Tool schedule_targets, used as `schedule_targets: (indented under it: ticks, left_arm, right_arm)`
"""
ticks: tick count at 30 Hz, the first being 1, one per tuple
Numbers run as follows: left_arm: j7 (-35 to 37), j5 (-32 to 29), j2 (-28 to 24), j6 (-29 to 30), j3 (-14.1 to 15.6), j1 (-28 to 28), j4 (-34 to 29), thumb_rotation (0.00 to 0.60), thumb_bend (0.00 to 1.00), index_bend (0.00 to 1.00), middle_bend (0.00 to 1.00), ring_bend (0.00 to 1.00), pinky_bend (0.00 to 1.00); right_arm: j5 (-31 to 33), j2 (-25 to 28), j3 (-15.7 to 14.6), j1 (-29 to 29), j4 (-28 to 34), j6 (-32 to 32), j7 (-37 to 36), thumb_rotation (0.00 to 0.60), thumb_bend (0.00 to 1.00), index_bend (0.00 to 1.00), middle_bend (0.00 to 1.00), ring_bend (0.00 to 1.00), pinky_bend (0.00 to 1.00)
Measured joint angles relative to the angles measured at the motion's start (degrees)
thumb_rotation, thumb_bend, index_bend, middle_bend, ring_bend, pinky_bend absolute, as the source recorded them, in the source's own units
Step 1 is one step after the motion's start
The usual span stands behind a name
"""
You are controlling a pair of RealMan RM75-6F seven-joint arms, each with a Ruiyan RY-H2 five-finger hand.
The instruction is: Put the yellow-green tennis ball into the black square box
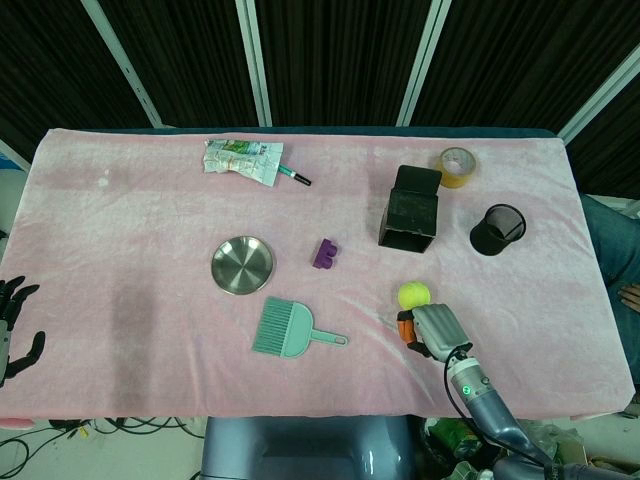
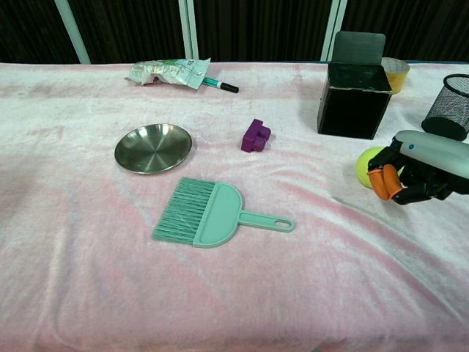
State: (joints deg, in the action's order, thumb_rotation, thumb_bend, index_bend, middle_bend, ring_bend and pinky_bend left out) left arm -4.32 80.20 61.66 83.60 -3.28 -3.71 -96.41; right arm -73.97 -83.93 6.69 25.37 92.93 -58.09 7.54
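Ball (image 1: 413, 294) lies lower right of the head view, below the box (image 1: 410, 208), and our right hand (image 1: 432, 329) touches it with fingers (image 2: 388, 183) curled, not yet gripping, so we must open them to wrap it fully before lifting.

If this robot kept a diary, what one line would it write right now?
stage: reaching | right robot hand: at tennis ball, not gripping | left robot hand: idle at table edge | black square box: open, ball not inside
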Motion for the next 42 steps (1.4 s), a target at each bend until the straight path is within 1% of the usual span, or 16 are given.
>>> schedule_targets:
  ticks: [9, 15, 24, 35, 42]
  left_arm:
    - [-0.11, 0.12, -0.05, 0.36, 0.05, 0.17, -0.04, 0.6, 0.43, 0.17, 0.09, 0.03, 0.0]
    - [-0.14, -0.17, -0.03, 0.26, -0.04, 0.15, -0.03, 0.6, 0.43, 0.17, 0.09, 0.03, 0.0]
    - [-0.12, -0.35, -0.04, 0.24, -0.16, 0.11, 0.0, 0.6, 0.43, 0.17, 0.09, 0.03, 0.0]
    - [-0.24, -0.5, -0.01, 0.33, -0.25, 0.13, -0.02, 0.6, 0.43, 0.17, 0.09, 0.03, 0.0]
    - [-0.19, -0.59, -0.01, 0.38, -0.32, 0.15, 0.09, 0.6, 0.43, 0.17, 0.09, 0.03, 0.0]
  right_arm:
    - [-0.82, -1.29, -1.19, 0.29, -2.24, 0.03, -1.07, 0.6, 0.95, 0.97, 0.92, 1.0, 1.0]
    - [-0.97, -2.35, -1.17, 0.59, -4.17, -0.28, -1.27, 0.6, 0.95, 0.97, 0.92, 1.0, 1.0]
    - [0.25, -3.36, -1.33, 1.42, -7.87, 1.77, -2.4, 0.6, 0.95, 0.97, 0.92, 1.0, 1.0]
    - [1.02, -4.57, -0.61, 3.2, -11.64, 4.26, -4.65, 0.6, 0.95, 0.97, 0.92, 1.0, 1.0]
    - [1.11, -7.48, 0.85, 5.21, -16.2, 5.36, -6.37, 0.6, 0.95, 0.97, 0.92, 1.0, 1.0]
